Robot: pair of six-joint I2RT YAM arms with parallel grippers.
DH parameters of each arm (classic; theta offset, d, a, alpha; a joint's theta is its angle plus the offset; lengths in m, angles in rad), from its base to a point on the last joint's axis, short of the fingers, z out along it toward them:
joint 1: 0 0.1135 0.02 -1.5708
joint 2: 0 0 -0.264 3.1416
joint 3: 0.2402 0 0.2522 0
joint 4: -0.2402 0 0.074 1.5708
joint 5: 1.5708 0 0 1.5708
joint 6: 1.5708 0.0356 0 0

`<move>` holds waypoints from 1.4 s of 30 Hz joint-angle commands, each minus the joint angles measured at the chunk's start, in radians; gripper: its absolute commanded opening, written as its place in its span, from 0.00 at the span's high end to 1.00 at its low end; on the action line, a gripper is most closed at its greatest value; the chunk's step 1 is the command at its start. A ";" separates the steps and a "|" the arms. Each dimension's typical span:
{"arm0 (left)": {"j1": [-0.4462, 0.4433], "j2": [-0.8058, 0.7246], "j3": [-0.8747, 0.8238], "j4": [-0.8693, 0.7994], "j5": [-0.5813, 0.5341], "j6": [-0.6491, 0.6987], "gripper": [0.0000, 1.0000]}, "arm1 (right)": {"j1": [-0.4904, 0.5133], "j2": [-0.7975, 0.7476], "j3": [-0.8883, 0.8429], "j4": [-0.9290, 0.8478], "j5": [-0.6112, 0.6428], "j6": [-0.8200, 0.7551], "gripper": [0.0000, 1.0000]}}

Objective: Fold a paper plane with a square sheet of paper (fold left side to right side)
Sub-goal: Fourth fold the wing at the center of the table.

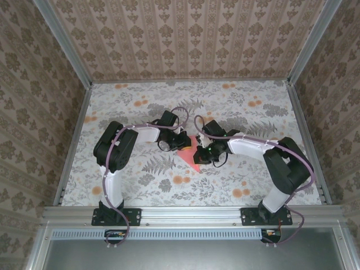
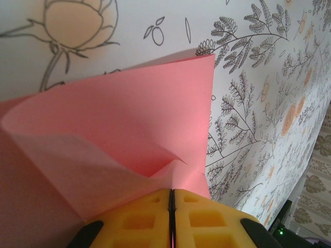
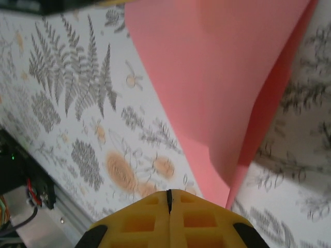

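the square sheet of thin salmon-pink paper (image 1: 191,154) sits about the middle of the bench (image 1: 140,191), well apart from all four edges, only partly raised off the white floral-print tablecloth (image 1: 247,107) between the two arms. from above it reads as a narrow pink wedge with its point toward the near edge. the left pincer (image 1: 178,140) is at its left side and the right pincer (image 1: 203,152) at its right side, each touching or just beside it

in the left wrist view the left pincer (image 2: 171,201) is closed, its yellow fingers (image 2: 134,222) pressed together along a thin seam. the sheet (image 2: 129,119) runs straight into that seam, so this pincer is gripping the paper. the sheet is bent over on itself here, one layer curving over the other with a soft rounded bend at the left rather than a sharp crease. a straight free edge stands at the right against the fern prints of the tablecloth (image 2: 248,103)

in the right wrist view the right pincer (image 3: 168,201) is closed too, its yellow fingers (image 3: 207,222) meeting on a dark seam. the sheet (image 3: 217,77) comes in as two layers that narrow down to the tip of the finger right of the seam and touch it; whether any paper is caught between the fingers cannot be told
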State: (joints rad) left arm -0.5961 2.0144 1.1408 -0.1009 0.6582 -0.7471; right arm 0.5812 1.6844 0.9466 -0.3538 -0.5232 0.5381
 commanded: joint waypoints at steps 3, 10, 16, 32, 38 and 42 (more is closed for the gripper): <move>0.001 0.031 -0.030 -0.071 -0.097 0.025 0.90 | -0.021 0.072 0.024 0.080 0.049 0.043 0.96; 0.002 0.021 -0.025 -0.073 -0.094 0.030 0.90 | -0.023 0.140 0.005 0.041 0.084 0.030 0.97; 0.020 -0.041 -0.014 -0.066 -0.085 0.071 0.84 | -0.023 0.158 -0.020 -0.032 0.146 0.002 1.00; -0.013 -0.284 -0.228 0.111 0.034 0.118 0.90 | -0.012 0.176 -0.014 -0.108 0.235 -0.039 1.00; -0.058 -0.219 -0.212 0.145 0.058 0.100 0.91 | -0.006 0.180 -0.005 -0.116 0.242 -0.039 1.00; -0.069 -0.182 -0.196 0.142 0.048 0.091 0.91 | -0.003 0.185 0.000 -0.119 0.244 -0.038 1.00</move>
State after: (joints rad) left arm -0.6624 1.8107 0.9188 0.0143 0.6872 -0.6357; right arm 0.5770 1.8030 0.9768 -0.3405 -0.4191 0.5190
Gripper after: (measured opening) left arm 0.090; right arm 0.046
